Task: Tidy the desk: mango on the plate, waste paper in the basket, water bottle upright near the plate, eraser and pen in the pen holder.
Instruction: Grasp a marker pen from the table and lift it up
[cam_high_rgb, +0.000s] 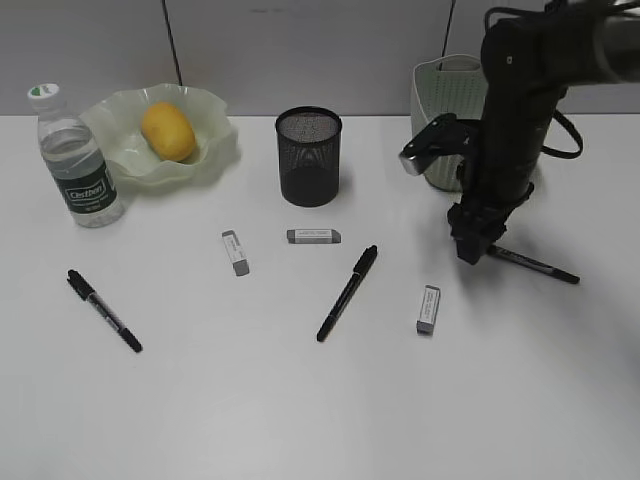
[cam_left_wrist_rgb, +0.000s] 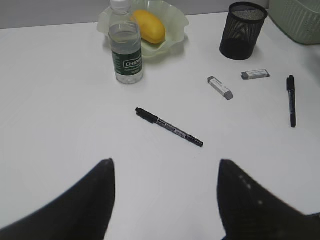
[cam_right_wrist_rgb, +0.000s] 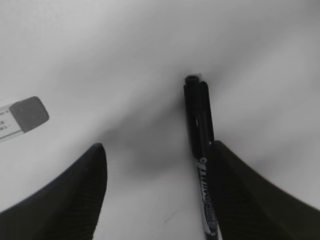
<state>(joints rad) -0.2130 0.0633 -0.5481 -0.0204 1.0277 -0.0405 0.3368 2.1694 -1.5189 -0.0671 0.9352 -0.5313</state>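
- An office-like desk setting, staged for a robot; the broad plain white worktop (cam_high_rgb: 300, 400) stands against grey panelled partition walls (cam_high_rgb: 300, 40) with dark seams
- Stationery lies about it: a black wire-mesh pen holder (cam_high_rgb: 309, 157), black pens (cam_high_rgb: 347, 293) and small grey-and-white erasers (cam_high_rgb: 235, 252)
- A pale green woven-look basket (cam_high_rgb: 445, 100) stands at the back
- A black robot arm (cam_high_rgb: 515, 130) reaching over the worktop gives it the look of a test bench

Bare desk (cam_high_rgb: 300, 420) lies open toward six o'clock, while at twelve o'clock the pen holder (cam_high_rgb: 309, 157), plate (cam_high_rgb: 205, 150), water bottle (cam_high_rgb: 78, 165) and basket (cam_high_rgb: 445, 100) block passage.
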